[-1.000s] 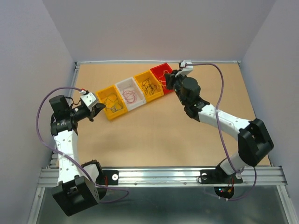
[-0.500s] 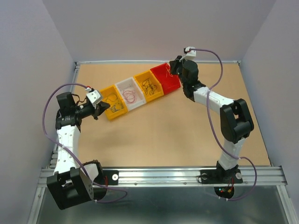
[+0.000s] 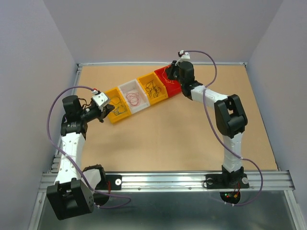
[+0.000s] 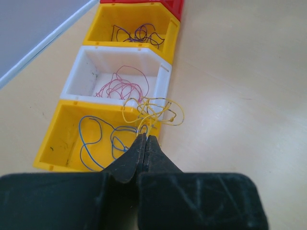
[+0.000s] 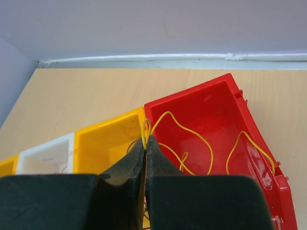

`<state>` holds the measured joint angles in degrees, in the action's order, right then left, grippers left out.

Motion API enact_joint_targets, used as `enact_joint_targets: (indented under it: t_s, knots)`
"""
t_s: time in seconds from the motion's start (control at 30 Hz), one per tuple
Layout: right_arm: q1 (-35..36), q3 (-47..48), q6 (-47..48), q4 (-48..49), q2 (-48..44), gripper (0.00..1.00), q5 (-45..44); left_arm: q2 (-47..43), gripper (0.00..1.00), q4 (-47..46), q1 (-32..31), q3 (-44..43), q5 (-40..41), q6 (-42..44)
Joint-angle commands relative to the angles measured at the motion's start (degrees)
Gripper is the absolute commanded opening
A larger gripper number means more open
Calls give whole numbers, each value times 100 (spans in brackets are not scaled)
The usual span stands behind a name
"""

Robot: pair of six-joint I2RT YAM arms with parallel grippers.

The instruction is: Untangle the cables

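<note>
The cables lie sorted in a row of four bins. My left gripper [image 4: 145,136] is shut on a yellow wire [image 4: 154,111] that loops above the near corner of the nearest yellow bin [image 4: 53,143], which holds a blue wire [image 4: 91,139]. A pink wire [image 4: 122,87] lies in the white bin [image 4: 86,72], and dark wires [image 4: 136,34] lie in the farther yellow bin. My right gripper [image 5: 146,138] is shut on another yellow wire [image 5: 192,136], whose loops hang into the red bin [image 5: 216,98]. In the top view the left gripper [image 3: 103,112] is at the row's left end and the right gripper [image 3: 171,73] at its right end.
The bins run diagonally across the far left of the tan table [image 3: 192,139], from the near yellow bin [image 3: 116,108] to the red bin [image 3: 169,80]. The back wall edge [image 5: 144,61] lies just behind the red bin. Lavender cables arc off both arms.
The right arm has swung left and back, bringing its gripper over the red bin's far corner. The left gripper has shifted slightly right, toward the near yellow bin.
</note>
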<state>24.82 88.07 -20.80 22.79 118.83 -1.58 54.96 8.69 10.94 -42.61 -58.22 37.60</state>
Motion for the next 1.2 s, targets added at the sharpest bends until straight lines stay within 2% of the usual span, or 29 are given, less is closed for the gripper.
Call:
enact_joint_targets:
  t_s: [0.0,0.17,0.4,0.63,0.9,0.97,1.0,1.03,1.1,1.17]
  knots:
    - [32,421,-12,-134,132,1,27,-108,0,-254,-57,77,38,-113]
    - [110,588,84,-388,281,1,45,-126,0,-271,-101,112,74,-95]
    - [541,659,445,-538,343,1,-545,-126,0,-297,-145,121,161,-122]
    - [498,667,472,-573,247,1,-992,-240,0,-298,-153,156,197,-139]
    - [234,895,260,-1012,395,1,-817,-275,0,-306,-154,174,205,-157]
    - [216,983,278,-1188,448,7,-808,-284,0,-306,-162,174,205,-157]
    - [216,1019,313,-1232,483,14,-765,-284,0,-306,-171,174,205,-166]
    - [216,1062,330,-1267,510,31,-721,-275,0,-306,-171,165,205,-174]
    - [216,1037,339,-1277,440,51,-624,-249,0,-315,-197,139,205,-218]
    - [216,993,348,-1285,326,62,-667,-205,0,-306,-232,113,205,-262]
